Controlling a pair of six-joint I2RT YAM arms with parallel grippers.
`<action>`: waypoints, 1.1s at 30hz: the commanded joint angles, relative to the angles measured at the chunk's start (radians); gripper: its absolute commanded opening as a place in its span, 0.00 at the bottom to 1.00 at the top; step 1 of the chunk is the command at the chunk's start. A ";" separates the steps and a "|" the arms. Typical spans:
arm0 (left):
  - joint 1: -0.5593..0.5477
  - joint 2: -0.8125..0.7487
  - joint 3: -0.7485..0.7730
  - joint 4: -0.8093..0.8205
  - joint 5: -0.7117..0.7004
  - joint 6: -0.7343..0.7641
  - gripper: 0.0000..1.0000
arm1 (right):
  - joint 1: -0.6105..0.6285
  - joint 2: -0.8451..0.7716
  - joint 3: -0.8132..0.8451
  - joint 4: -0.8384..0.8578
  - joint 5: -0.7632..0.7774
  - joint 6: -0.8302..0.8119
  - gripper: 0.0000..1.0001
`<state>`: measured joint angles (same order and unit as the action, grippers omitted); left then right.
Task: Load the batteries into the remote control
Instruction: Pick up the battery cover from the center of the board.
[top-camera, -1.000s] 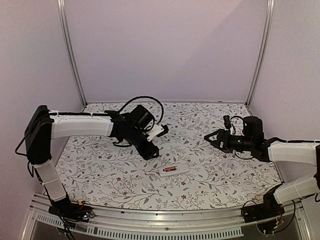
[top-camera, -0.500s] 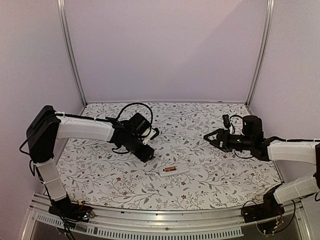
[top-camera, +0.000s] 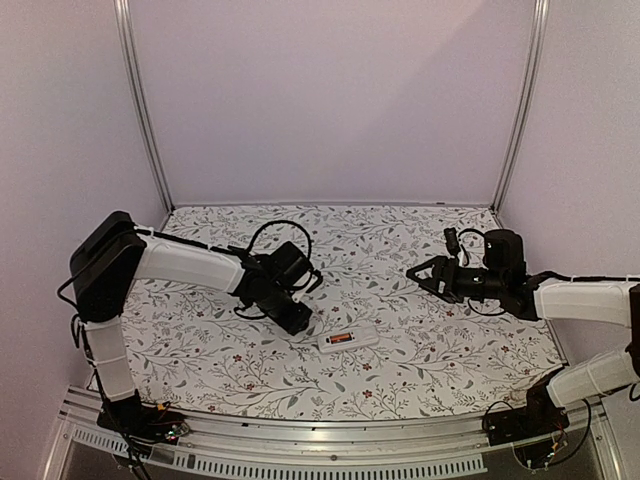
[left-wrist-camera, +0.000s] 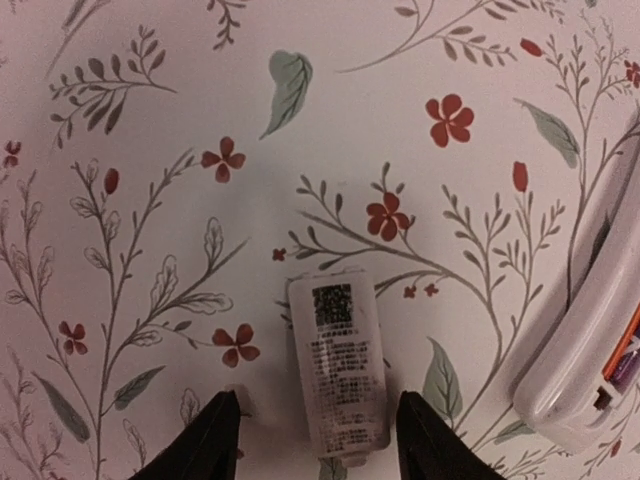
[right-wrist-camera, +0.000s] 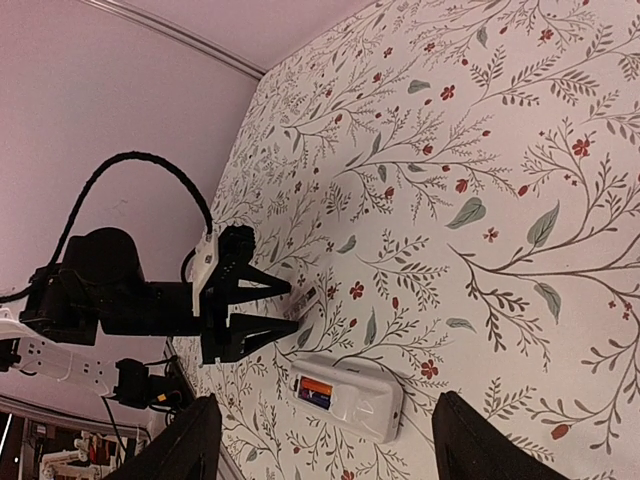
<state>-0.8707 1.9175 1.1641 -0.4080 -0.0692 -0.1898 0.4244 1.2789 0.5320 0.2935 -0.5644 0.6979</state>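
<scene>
Left arm has come down since 1.0 s ago: the left gripper (left-wrist-camera: 316, 398) was raised, and now sits low over the table (top-camera: 200, 350).

- Remote control (top-camera: 347, 340): lies flat close to the near edge, about midway between the left and right edges. Long axis runs roughly along that edge.
- Its battery bay (right-wrist-camera: 312, 397) faces up, uncovered. Orange-red battery (left-wrist-camera: 625, 345) sits inside. A darker shape lies next to it in the bay; too small to identify.
- White cover (left-wrist-camera: 338, 375): small labelled rectangle, flat on the table just beside the remote on its left-edge side, not touching it.
- Left gripper: fingers (left-wrist-camera: 215, 440) spread, one on each side of the cover. The left finger shows a clear gap to it. Contact at the other finger cannot be told.
- Right gripper (top-camera: 418, 275): farther back, toward the right edge, above the table and well apart from the remote. Its fingers are spread with nothing between them, pointing toward the left edge.
</scene>
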 joint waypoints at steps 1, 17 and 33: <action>-0.013 0.028 0.020 -0.010 -0.006 -0.004 0.51 | -0.003 0.011 0.022 -0.007 -0.014 -0.012 0.73; -0.019 0.015 0.044 -0.055 0.017 0.081 0.25 | -0.003 0.017 0.019 -0.007 -0.016 -0.018 0.73; -0.056 -0.140 0.043 -0.122 0.062 0.272 0.22 | -0.004 0.022 0.016 -0.007 -0.023 -0.022 0.73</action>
<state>-0.8875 1.8614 1.1950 -0.4923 -0.0303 -0.0223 0.4244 1.2846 0.5320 0.2932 -0.5793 0.6910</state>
